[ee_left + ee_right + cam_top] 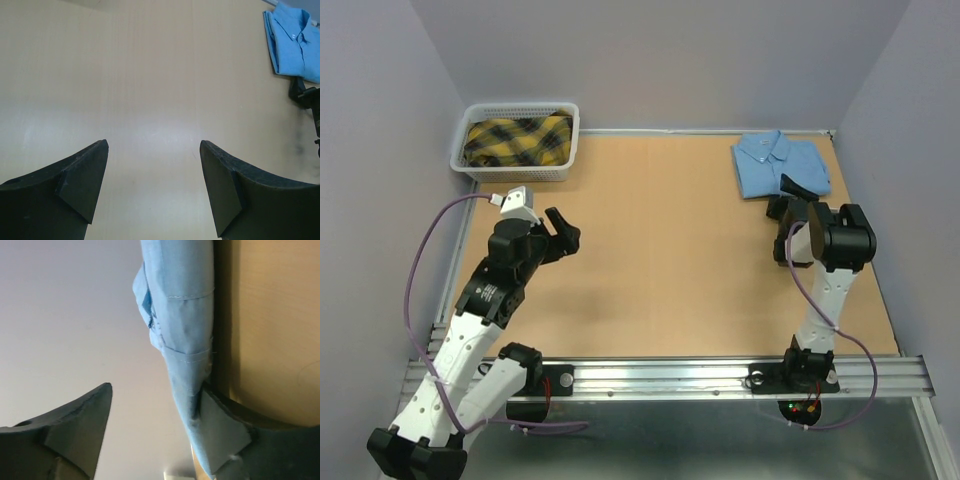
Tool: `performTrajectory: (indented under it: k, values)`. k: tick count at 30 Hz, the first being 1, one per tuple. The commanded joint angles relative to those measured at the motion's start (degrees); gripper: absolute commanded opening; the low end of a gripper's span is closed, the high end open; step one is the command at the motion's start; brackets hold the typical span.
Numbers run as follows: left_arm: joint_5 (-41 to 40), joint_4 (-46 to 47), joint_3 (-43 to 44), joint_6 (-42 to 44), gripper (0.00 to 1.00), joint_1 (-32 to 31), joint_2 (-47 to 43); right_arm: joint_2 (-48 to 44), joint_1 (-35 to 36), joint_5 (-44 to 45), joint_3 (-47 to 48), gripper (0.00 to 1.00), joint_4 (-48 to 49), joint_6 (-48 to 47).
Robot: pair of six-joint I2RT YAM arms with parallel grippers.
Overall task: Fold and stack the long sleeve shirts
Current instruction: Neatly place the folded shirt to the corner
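A folded light blue long sleeve shirt (780, 165) lies at the table's back right, collar up. It also shows in the left wrist view (295, 42). My right gripper (788, 198) is at the shirt's near edge with its jaws wide open. In the right wrist view the gripper (155, 415) has one finger (225, 435) touching the folded edge of the shirt (180, 315), and the other finger stands apart from it. My left gripper (565, 230) is open and empty above bare table at mid-left, and in its own view (154, 165) nothing is between the fingers.
A white basket (480, 150) at the back left corner holds a yellow and black plaid cloth (520, 140). Grey walls close the table on the left, back and right. A metal rail (670, 375) runs along the near edge.
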Motion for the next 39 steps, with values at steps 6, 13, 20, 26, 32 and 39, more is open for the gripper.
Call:
performTrajectory:
  k: [6,13,20,26,32,39]
  values:
    - [-1.3,-1.2,2.7,0.2,0.85,0.3,-3.4,-14.5,0.2,-1.9,-7.8,1.00,-9.4,-7.0]
    - [-3.6,-5.2,4.5,0.9,0.86,0.3,-4.3,-33.4,0.2,-2.3,-11.5,1.00,-41.6,-19.1]
    - [-6.1,-10.9,10.5,2.0,0.86,0.3,-6.9,-54.7,0.2,-2.6,-5.2,1.00,-72.8,-42.2]
    - [-12.1,-15.7,16.8,4.4,0.86,0.3,-13.1,-72.4,0.2,0.5,9.8,1.00,-95.0,-64.8]
    - [-21.0,-16.4,18.2,7.2,0.89,0.3,-22.8,-86.3,1.7,1.8,22.5,1.00,-105.9,-75.1]
    - [-27.2,-15.9,21.2,12.1,0.93,0.2,-30.5,-98.7,4.7,-0.2,22.1,1.00,-106.5,-80.4]
